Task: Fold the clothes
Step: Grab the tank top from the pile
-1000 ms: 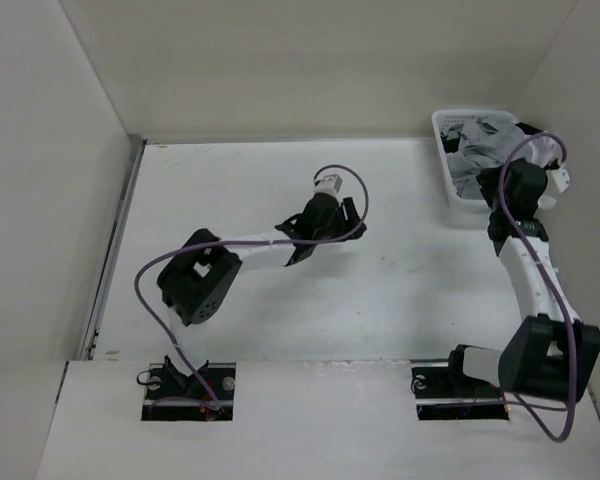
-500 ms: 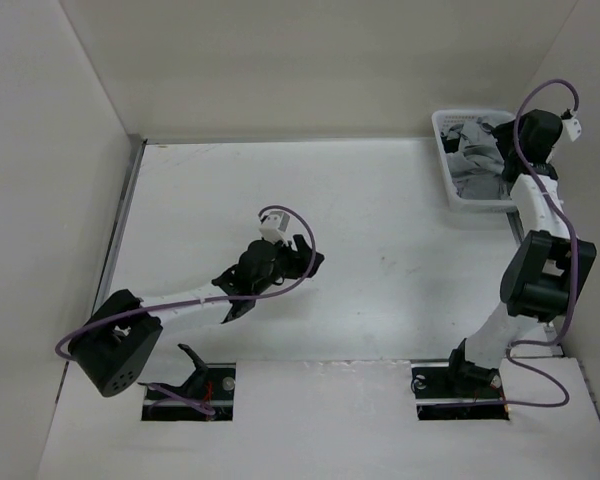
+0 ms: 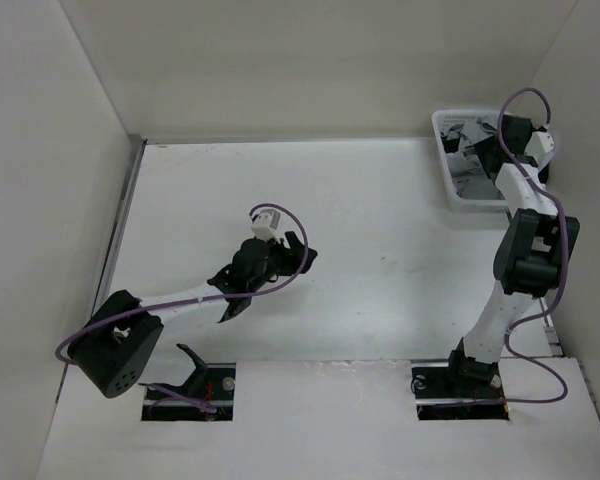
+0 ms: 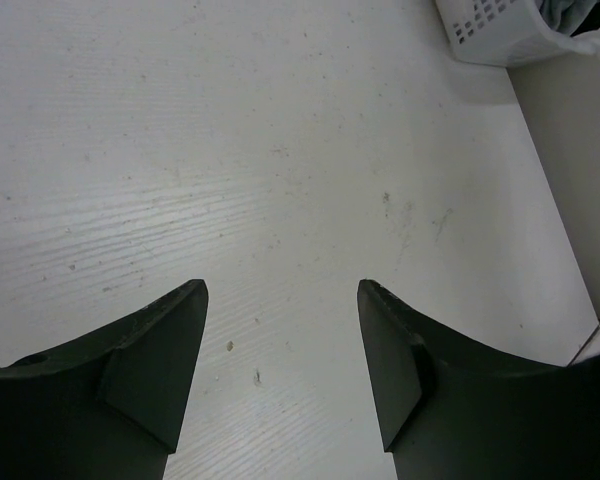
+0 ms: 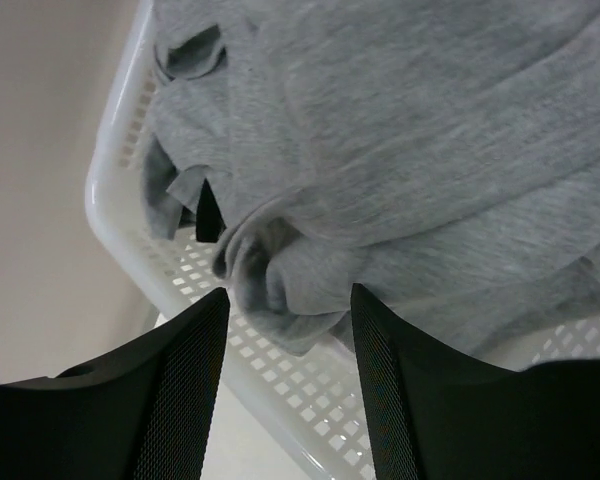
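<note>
The clothes (image 5: 400, 130), a mid-grey knit top, lie bunched in a white lattice basket (image 5: 280, 375) at the table's far right corner. A rolled fold of the grey fabric hangs just ahead of my right gripper (image 5: 288, 335), which is open, its fingertips on either side of the fold and apart from it. In the top view the right gripper (image 3: 484, 150) reaches into the basket (image 3: 456, 196) from the right, over the grey clothes (image 3: 470, 166). My left gripper (image 4: 282, 300) is open over bare table, at left of centre in the top view (image 3: 298, 262), holding nothing.
Other white and dark garments lie in the basket beside the grey one. White walls close in the table at the left, back and right. The basket's corner (image 4: 490, 30) shows at the top right of the left wrist view. A metal strip (image 3: 120, 240) runs along the table's left edge.
The left arm drew back toward the near left and its gripper opened wider. The right arm stretched up over the basket and turned its gripper down into the clothes.
</note>
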Action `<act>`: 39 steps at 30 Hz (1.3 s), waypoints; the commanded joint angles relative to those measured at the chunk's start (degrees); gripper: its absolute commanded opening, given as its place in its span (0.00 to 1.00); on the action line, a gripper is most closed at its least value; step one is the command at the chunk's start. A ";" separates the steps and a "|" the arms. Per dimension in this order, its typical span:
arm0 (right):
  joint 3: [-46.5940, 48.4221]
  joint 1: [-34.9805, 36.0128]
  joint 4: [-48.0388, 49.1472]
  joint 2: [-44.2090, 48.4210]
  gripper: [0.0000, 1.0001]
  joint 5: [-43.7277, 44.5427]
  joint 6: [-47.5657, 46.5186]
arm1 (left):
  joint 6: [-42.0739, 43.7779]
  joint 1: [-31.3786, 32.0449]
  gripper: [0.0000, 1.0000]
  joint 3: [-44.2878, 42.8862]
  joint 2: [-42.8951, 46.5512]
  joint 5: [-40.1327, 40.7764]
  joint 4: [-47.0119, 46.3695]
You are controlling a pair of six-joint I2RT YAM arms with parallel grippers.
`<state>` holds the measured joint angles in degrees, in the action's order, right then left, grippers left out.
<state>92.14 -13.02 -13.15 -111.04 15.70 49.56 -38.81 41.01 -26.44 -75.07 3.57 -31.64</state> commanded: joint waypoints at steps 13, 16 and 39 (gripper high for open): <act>1.29 -2.50 3.92 -2.25 0.53 -3.13 14.94 | -1.53 0.69 0.60 0.16 -0.96 -1.81 -5.28; -0.55 -3.46 7.33 -1.72 0.48 -5.94 16.88 | -1.97 0.69 0.60 0.07 -1.57 -2.43 -5.54; -7.83 -6.01 12.16 5.03 0.03 -2.44 13.29 | -3.56 0.95 0.60 -1.60 -6.93 -4.01 -7.39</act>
<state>87.88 -18.83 -7.07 -111.63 12.60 65.32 -42.00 41.47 -26.24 -82.00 0.36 -35.40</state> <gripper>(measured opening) 0.042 0.599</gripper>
